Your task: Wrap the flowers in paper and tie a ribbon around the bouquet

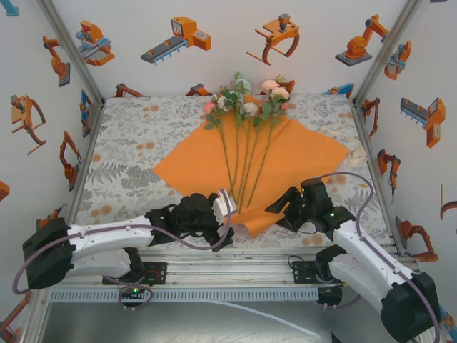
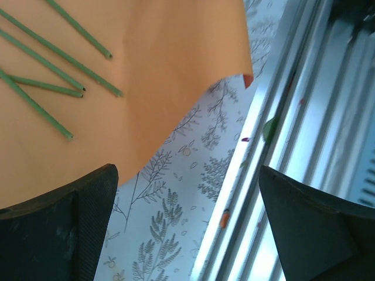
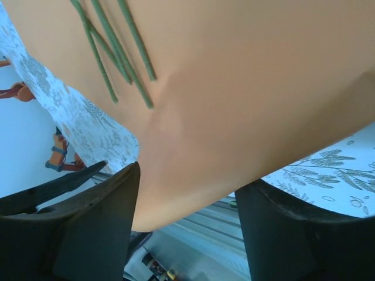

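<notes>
Counter (image 1: pixel 125 146): covered by a grey leaf-print cloth.
Paper (image 1: pixel 300 153): orange sheet lying as a diamond in the middle of the counter, with corners at 12, 3, 6 and 9 o'clock. The 6 o'clock corner comes close to the near edge.
Flowers (image 1: pixel 250 108): lying on the paper. The blooms spill past its 12 o'clock corner and the stems converge toward 6 o'clock, their cut ends stopping short of the near corner.
Ribbon (image 1: pixel 355 153): a small pale heap just off the paper's 3 o'clock corner, too small for detail.
Left hand (image 2: pixel 186 175): at 10 o'clock of the paper's near corner, fingers spread fully apart and holding nothing.
Paper relative to left hand: in the left wrist view the sheet's edge runs from its corner at 1 o'clock down to the left finger, with bare cloth in the gap.
Right hand (image 3: pixel 187 178): at 2 o'clock of the near corner, fingers partway apart.
Paper relative to right hand: in the right wrist view the sheet's edge dips into the gap between the fingers, and no pinch is visible.
</notes>
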You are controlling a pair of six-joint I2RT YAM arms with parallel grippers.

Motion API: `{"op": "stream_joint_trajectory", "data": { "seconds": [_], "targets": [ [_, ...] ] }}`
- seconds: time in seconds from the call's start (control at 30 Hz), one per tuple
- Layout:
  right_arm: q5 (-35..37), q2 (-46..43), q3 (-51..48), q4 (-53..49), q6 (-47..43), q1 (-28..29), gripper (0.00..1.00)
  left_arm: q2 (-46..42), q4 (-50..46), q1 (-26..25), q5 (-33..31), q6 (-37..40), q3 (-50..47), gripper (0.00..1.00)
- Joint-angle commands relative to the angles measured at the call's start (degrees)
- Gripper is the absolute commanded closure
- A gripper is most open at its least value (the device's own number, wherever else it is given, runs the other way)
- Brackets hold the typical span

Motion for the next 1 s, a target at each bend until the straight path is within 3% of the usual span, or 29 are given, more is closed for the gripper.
{"op": "stream_joint_trajectory", "data": {
  "seconds": [0.0, 0.13, 0.23, 0.33, 0.47, 0.53, 0.67, 0.8, 0.9, 0.97],
  "targets": [
    [1.28, 0.88, 2.72, 1.03, -0.28, 0.42, 0.35, 5.45, 6.32, -0.36, -3.51, 9.38, 1.06, 0.03],
    [1.88, 2.10, 4.08, 1.19, -1.50, 0.42, 0.33, 14.69, 18.33, -0.46, -9.57, 9.27, 0.88, 0.03],
    [2.10, 2.64, 5.83, 0.12, -5.55, -0.03, 0.26, 19.00, 22.93, -0.48, -11.66, 8.24, 2.37, 0.02],
    [3.68, 2.44, 9.51, -3.94, -18.08, -2.73, 0.18, 19.35, 22.82, -0.09, -13.63, 6.54, 3.48, 0.26],
    [8.44, -0.34, 13.24, -6.71, -39.20, -4.40, 0.02, 18.39, 19.38, 1.40, -10.07, 4.34, 4.71, 0.53],
    [9.62, -1.51, 14.00, -5.99, -47.49, -4.43, 0.01, 17.65, 17.83, 2.18, -8.64, 3.54, 5.34, 0.61],
    [4.54, -4.45, 12.94, -2.71, -66.59, -4.43, 0.02, 16.14, 16.99, 5.58, -4.20, 1.89, 6.45, 0.82],
    [-8.79, -10.71, 7.90, 5.51, -78.74, -4.41, 0.01, 17.73, 14.45, 7.80, -0.65, 2.90, 9.32, 0.88],
    [-7.71, -14.05, 5.83, 11.97, -79.72, -4.41, 0.01, 19.67, 12.37, 8.27, 0.82, 3.37, 11.43, 0.91],
    [-11.73, -13.88, 6.54, 11.84, -81.05, -4.36, 0.01, 20.57, 12.13, 8.45, 1.11, 3.26, 12.20, 0.91]
  ]
}}
